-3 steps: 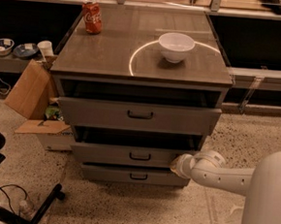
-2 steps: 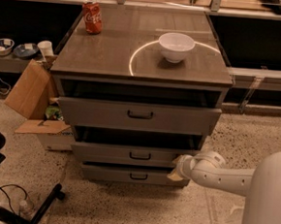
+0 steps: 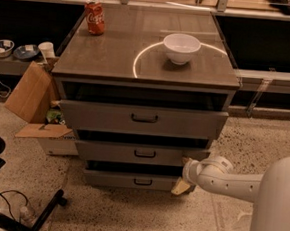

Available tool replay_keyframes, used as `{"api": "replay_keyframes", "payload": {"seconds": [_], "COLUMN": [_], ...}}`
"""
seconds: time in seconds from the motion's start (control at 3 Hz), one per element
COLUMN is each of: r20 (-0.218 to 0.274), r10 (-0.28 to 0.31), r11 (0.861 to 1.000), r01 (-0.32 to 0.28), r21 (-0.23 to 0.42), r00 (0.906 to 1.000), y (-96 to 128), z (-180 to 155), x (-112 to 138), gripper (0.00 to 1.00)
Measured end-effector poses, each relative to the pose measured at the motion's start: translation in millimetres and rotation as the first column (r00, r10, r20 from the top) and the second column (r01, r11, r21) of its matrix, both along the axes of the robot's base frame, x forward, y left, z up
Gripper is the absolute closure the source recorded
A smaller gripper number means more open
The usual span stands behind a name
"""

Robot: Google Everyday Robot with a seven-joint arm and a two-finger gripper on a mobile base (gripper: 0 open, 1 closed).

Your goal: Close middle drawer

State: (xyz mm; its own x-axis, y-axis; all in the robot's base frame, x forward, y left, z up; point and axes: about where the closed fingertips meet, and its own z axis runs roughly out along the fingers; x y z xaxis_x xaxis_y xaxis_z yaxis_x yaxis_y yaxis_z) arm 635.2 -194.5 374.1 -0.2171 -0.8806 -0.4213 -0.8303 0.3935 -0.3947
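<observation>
Cardboard box (image 3: pixel 28 96) leans at the far left beside a grey three-drawer cabinet. On the counter (image 3: pixel 109 59) stand a red soda can (image 3: pixel 95 17) at the back left and a white bowl (image 3: pixel 181 47) toward the right. All three drawers stand ajar, the top drawer (image 3: pixel 143 118) pulled out furthest. Under it, the middle drawer (image 3: pixel 142 153) juts partway out, with a dark gap above its front. The lowest drawer (image 3: pixel 137 180) sits just below. From the right, the robot's white arm (image 3: pixel 230 182) reaches in low and almost level. Its end effector (image 3: pixel 183 173) sits at the right end of the middle drawer's front, its two pale tips apparently spread, one above the other.
</observation>
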Motion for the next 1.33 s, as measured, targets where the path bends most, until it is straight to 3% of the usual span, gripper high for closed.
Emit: {"api": "replay_keyframes", "payload": {"seconds": [0.33, 0.67, 1.0, 1.33], "r20": [0.0, 0.0, -0.019, -0.075], "r10": [0.0, 0.0, -0.065, -0.119], "r11": [1.0, 1.0, 0.998, 0.988], "r01": [0.0, 0.0, 0.064, 0.11], "r21": [0.0, 0.0, -0.021, -0.111], "r00": [1.0, 1.0, 0.9977, 0.9901], "y": [0.0, 0.3, -45.6, -104.7], "z": [0.0, 0.0, 13.8, 36.1], "x": [-0.3, -2.8, -39.7, -110.9], "gripper": [0.16, 0.37, 0.61, 0.84]}}
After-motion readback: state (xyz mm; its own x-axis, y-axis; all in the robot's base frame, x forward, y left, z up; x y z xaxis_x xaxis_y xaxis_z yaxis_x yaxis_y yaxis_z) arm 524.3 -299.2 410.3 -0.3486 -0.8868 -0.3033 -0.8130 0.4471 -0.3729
